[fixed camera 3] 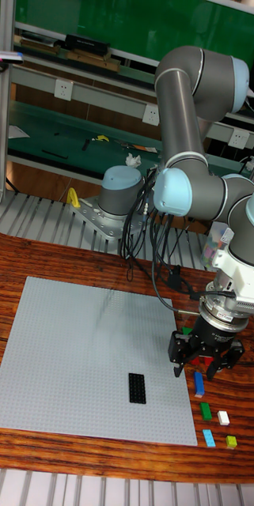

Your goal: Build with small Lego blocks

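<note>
While the large grey studded baseplate lies flat on the wooden surface, a black rectangular brick sits on it. Right of that, the pincer hovers with fingers apart, empty, above loose blue, green, white bricks.

baseplate: light grey, studded all over; black brick: plain black, sitting dark against the grey
loose bricks: blue brick; green brick; white brick; light blue brick; lime brick; a bit of red under the gripper too
gripper: black
arm: grey tubes, pale blue caps
table: reddish-brown wood grain
back wall: green
</note>
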You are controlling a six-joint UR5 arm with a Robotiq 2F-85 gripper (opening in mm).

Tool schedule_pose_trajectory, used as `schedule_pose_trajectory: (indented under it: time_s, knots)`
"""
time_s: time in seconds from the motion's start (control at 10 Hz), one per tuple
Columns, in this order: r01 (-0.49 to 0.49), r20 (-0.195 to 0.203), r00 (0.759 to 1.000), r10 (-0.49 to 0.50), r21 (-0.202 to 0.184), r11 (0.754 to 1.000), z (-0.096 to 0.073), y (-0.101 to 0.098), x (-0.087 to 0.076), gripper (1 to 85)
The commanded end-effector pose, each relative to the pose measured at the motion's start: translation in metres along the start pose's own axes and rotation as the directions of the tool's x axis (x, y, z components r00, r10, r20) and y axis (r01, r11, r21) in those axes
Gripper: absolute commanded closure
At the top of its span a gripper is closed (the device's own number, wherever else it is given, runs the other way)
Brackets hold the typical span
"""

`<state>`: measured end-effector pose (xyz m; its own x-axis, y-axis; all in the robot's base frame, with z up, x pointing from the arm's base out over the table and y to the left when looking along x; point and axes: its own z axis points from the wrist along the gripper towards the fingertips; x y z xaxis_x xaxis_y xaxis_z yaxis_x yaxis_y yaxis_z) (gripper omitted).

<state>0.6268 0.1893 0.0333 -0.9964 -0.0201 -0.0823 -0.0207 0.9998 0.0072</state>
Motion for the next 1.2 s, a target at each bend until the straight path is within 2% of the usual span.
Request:
schedule_pose_trajectory:
  time_s: [0.0,0.1,0.3,0.7,0.9,1.0,1.1]
  knots:
    - [-0.018,-0.004,1.0,0.018,0.02,1.0,-0.001,-0.007,0.0,22.7]
    - [-0.033,-0.01,0.999,0.033,0.045,0.998,-0.001,-0.013,0.002,22.7]
    - [-0.052,-0.003,0.999,0.052,0.019,0.998,-0.001,-0.005,0.001,22.7]
    - [-0.089,0.018,0.996,0.089,-0.012,0.996,0.0,0.031,0.006,23.3]
    - [-0.051,0.017,0.999,0.051,-0.009,0.999,0.0,0.031,0.006,24.7]
    - [-0.008,0.016,1.0,0.008,-0.03,1.0,0.0,0.036,0.007,26.0]
    - [0.01,0.015,1.0,-0.01,-0.031,0.999,0.0,0.037,0.007,26.0]
